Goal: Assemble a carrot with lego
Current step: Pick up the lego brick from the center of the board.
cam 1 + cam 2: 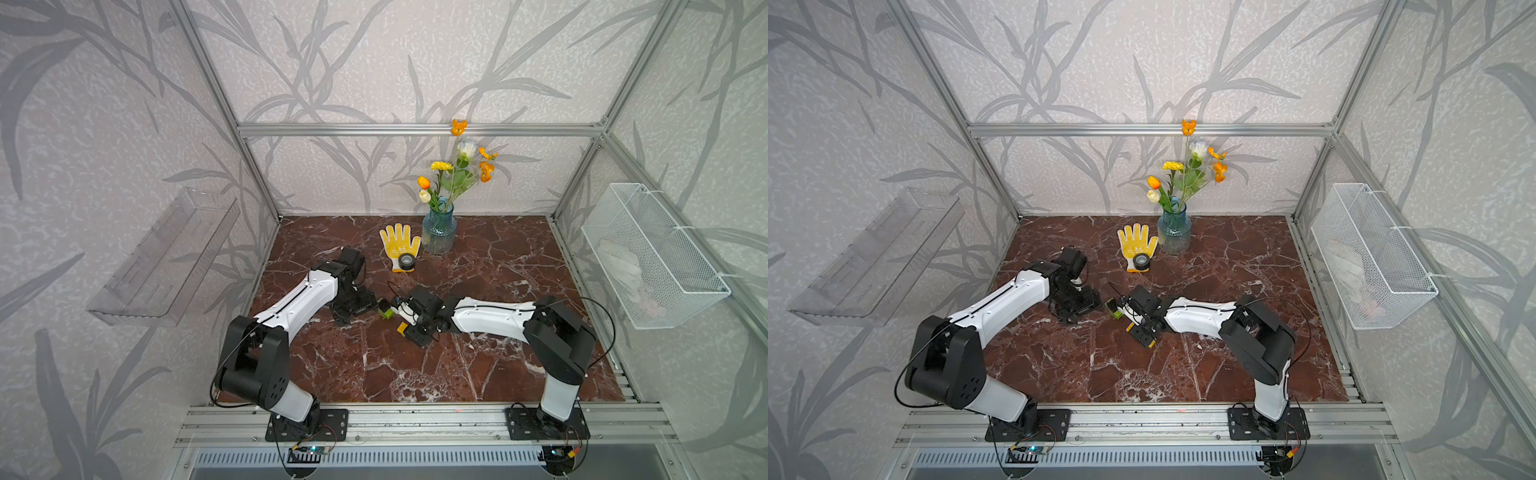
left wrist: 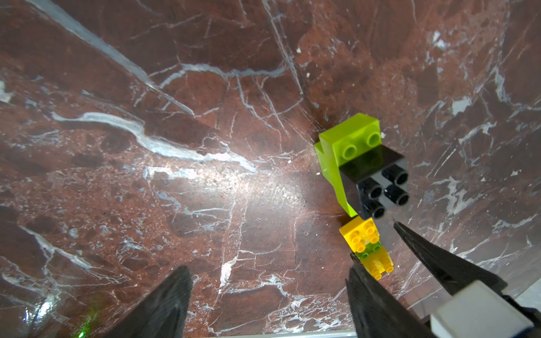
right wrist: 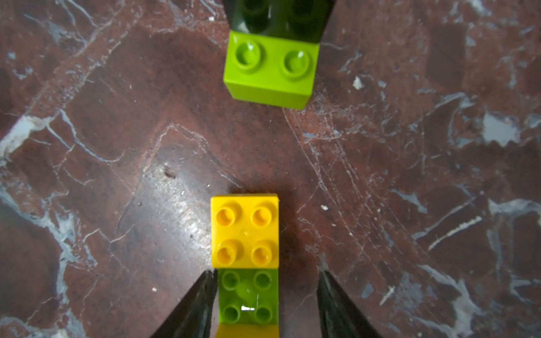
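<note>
The carrot's lego lies on the marble in two separate clusters. One is a lime-green brick (image 3: 269, 67) joined to a black brick (image 2: 380, 184), seen in both top views (image 1: 385, 311) (image 1: 1113, 309). The other is a row: yellow brick (image 3: 244, 231), green brick (image 3: 247, 295), then a second yellow brick (image 2: 380, 266). My right gripper (image 3: 267, 272) straddles the green brick of the row. One finger touches its side and the other stands a gap away, so the jaws are open. My left gripper (image 2: 268, 266) is open wide with only bare table between its fingers, just beside the green-black cluster (image 1: 370, 305).
A yellow glove (image 1: 400, 245) with a black tape roll (image 1: 406, 262) on its cuff lies behind the arms. A blue glass vase (image 1: 438, 230) of flowers stands next to it. A wire basket (image 1: 652, 257) hangs on the right wall and a clear shelf (image 1: 166, 257) on the left.
</note>
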{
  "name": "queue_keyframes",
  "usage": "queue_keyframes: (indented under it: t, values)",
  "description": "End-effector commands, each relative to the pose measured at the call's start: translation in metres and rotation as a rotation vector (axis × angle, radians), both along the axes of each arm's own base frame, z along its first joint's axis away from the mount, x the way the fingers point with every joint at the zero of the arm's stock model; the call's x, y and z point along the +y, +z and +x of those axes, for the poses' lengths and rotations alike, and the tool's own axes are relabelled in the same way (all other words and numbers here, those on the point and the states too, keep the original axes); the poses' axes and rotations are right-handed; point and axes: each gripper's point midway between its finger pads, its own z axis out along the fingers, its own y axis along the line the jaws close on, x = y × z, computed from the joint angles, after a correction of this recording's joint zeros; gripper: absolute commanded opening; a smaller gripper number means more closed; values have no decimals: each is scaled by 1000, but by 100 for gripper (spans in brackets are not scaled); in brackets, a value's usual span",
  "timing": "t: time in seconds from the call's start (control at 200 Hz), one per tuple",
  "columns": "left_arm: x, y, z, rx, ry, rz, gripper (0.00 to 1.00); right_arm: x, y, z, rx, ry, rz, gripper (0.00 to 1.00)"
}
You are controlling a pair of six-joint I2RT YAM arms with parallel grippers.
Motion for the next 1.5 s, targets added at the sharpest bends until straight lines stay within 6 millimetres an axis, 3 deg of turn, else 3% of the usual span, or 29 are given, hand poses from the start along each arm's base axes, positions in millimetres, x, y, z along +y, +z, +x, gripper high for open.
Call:
queue_keyframes:
  t: [0.0,0.31,0.505,0.745,0.935,1.144,1.499]
  values:
    - [6,-7,1,21,-10,-3,84,-3,-4,-3,23,18,-35,51]
    - [13,-14,1,44,-3,-14,82,-6,-13,-10,55,57,-94,49]
    - [11,-16,0,44,-1,-26,82,-8,-19,-14,60,70,-122,55]
    - [11,-18,2,48,-2,-26,81,-7,-21,-11,48,65,-129,49]
    - [11,-23,1,58,-6,-24,81,-6,-6,-7,15,52,-112,41]
    - [10,-23,4,56,-4,-25,80,-5,10,-3,-4,39,-105,38]
    - [13,-30,9,58,-1,-2,82,8,63,17,-49,-43,-74,38]
